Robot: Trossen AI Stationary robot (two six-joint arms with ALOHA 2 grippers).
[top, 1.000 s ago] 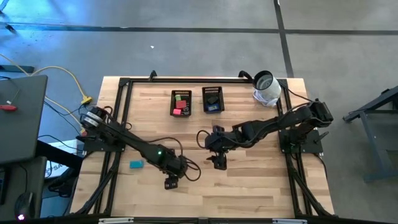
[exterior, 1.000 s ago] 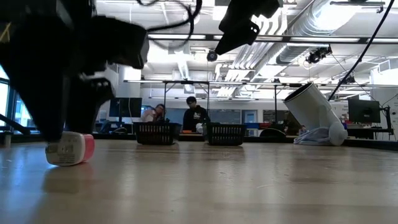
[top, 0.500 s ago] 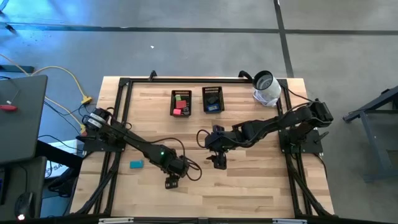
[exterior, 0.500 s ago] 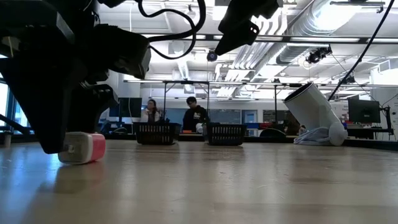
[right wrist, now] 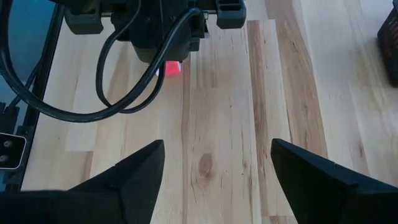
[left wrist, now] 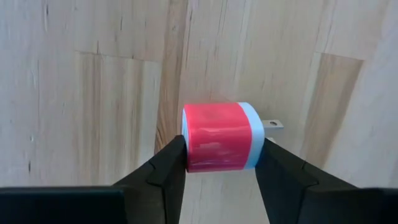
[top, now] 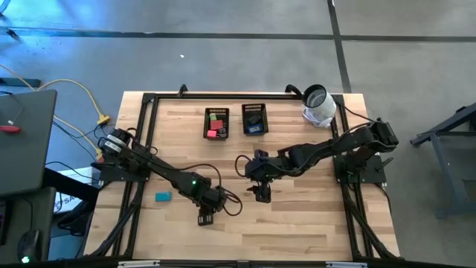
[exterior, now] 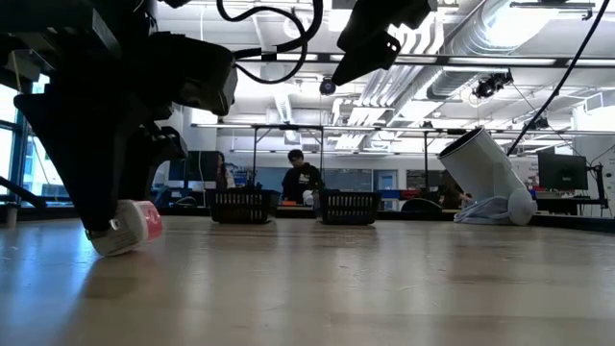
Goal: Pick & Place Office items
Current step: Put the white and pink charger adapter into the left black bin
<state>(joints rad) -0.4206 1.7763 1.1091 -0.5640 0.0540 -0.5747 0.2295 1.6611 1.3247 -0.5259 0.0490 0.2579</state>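
Gripping glossy red-white block (left wrist: 221, 137) — left claw (left wrist: 219, 163).

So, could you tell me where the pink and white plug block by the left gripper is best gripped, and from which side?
Grip the pink and white plug block across its two white ends, coming from above. The left gripper already stands that way, one finger on each side. This puts one finger at the white end, where a metal prong sticks out. In the low view the block sits tilted, so squeeze evenly.

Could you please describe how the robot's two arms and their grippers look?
Both arms are dark, jointed and slender, with looping black cables. The left arm shows a small green light. The left gripper and the right gripper each have two matte black, wedge-shaped fingers.
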